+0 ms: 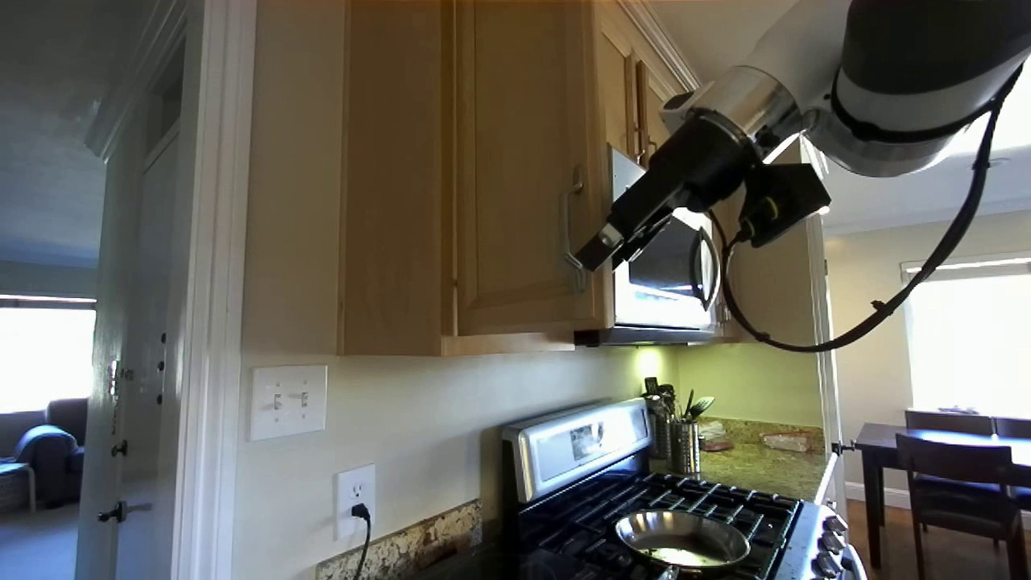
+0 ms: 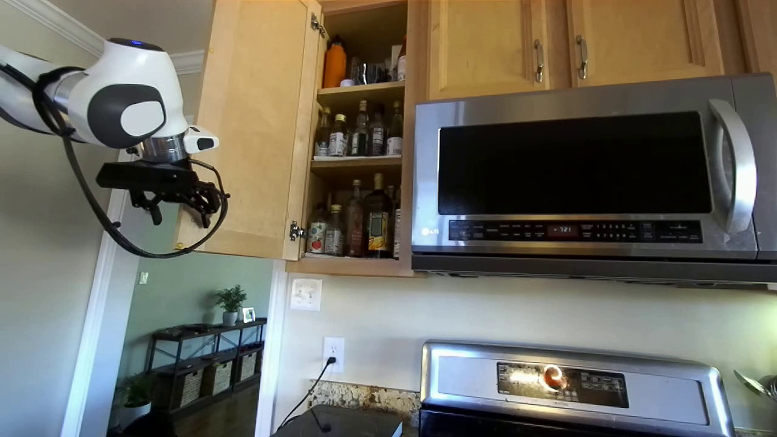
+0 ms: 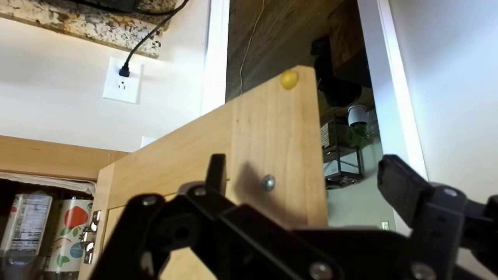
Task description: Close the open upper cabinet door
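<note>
The tall cabinet door [image 2: 255,121] stands wide open, swung out on the side away from the microwave [image 2: 573,164], and bottles [image 2: 359,136] crowd the shelves [image 2: 358,167] of the cabinet [image 2: 417,152]. The robot arm [image 2: 133,97] holds its gripper [image 3: 305,173] up by the door's free edge, near the lower corner with the yellow dot [image 3: 289,79]. Its fingers [image 3: 402,186] are spread well apart; in the wrist view one shows over the door's inner face, beside a round screw head [image 3: 268,182], and the other past the edge. Whether either touches the wood, I can't tell from here. On the outer face is a slim silver handle [image 1: 566,221], and in an exterior view the gripper's tip overlaps its lower end. The microwave, closed, hangs just beside the cabinet and above the stove [image 2: 458,373], on top of which a metal pan [image 1: 685,538] sits. Below the cabinet a black cord [image 3: 149,37] is plugged into a wall outlet [image 3: 132,86].
</note>
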